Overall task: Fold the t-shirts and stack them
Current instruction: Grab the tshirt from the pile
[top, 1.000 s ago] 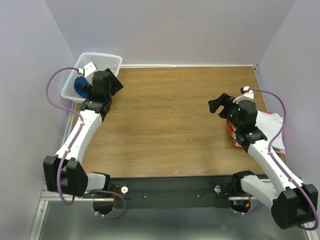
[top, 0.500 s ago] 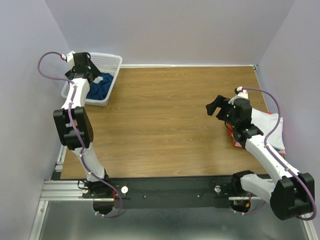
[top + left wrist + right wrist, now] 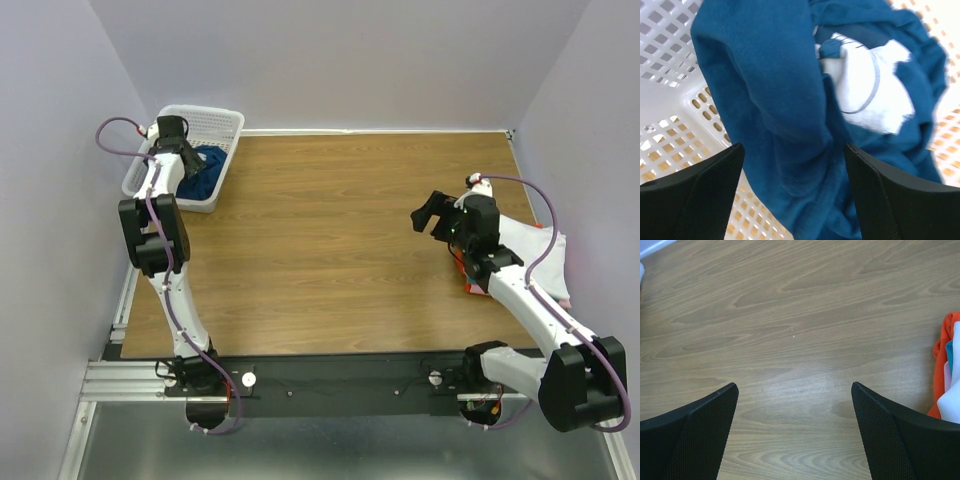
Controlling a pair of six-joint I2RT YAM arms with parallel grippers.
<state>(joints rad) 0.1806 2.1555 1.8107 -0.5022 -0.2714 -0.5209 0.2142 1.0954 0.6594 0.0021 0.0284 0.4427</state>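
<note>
Because the dark teal-blue cotton t-shirt (image 3: 765, 75) lies crumpled in the white plastic mesh basket (image 3: 215, 115) at the far left corner of the wooden table (image 3: 330, 220), it should handle as soft, light, limp cloth. It has no stiffness to push against and will probably sag and unroll as it is lifted. Its white square print (image 3: 865, 95) is creased and partly buried in the folds, so the shirt's outline cannot be read from here.

The left gripper (image 3: 792, 155) reaches down into the basket with its claw wide. Its two black fingers (image 3: 700, 200) stand on either side of a thick rounded ridge of blue fabric. Whether the pads already touch the cloth I cannot tell. That ridge looks like the sensible place to pinch, since it is bulky enough to fill the claw and lies clear of the basket wall. A shallow bite could take only one layer and let it slide out. The open mesh could also snag a fingertip or a trailing hem.

The right gripper (image 3: 795, 390) hangs over bare wood near the right edge of the table, its claw wide and holding nothing. Just beside it lie the folded tees (image 3: 545, 260), with white on top and an orange-red edge (image 3: 942, 365) showing beneath.
</note>
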